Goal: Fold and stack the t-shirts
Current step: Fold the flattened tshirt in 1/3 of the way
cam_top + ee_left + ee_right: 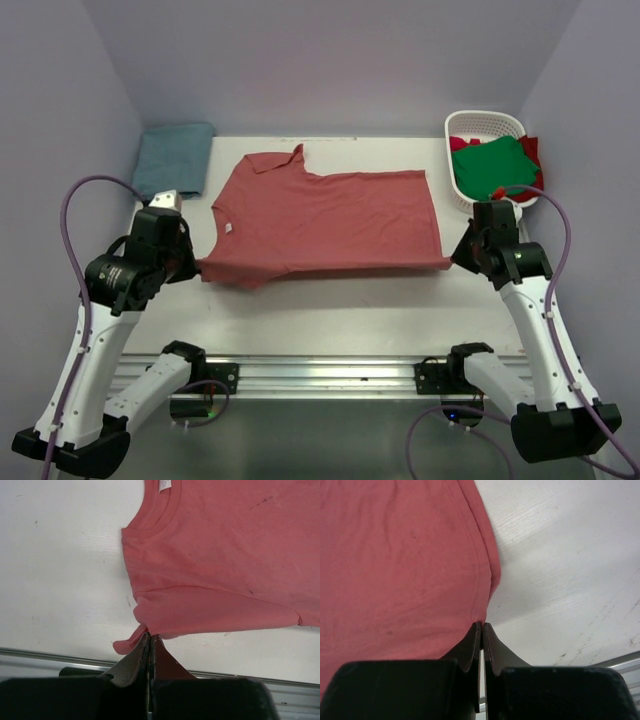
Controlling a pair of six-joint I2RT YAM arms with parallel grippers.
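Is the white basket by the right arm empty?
No, the white basket holds a green shirt and some red cloth.

I'm seeing soft, even overhead light flooding everything; tabletop (330, 310) is reading near-white. Only a faint shadow is showing under the brick-red t-shirt (320, 215) edge. My left tool (150, 639) and right tool (482, 626) are looking dark and soft-focused close up.

This looks like a robot lab, a closed test cell and not a home. A white table (330, 310) stands between plain pale walls (330, 60) on three sides. The left arm (90, 350) and right arm (545, 330) are bolted to a metal rail (330, 375) at its near edge, with purple cables (100, 179) looping loose. Only the clothes, a folded blue-grey cloth and a basket (485, 122) are household things.
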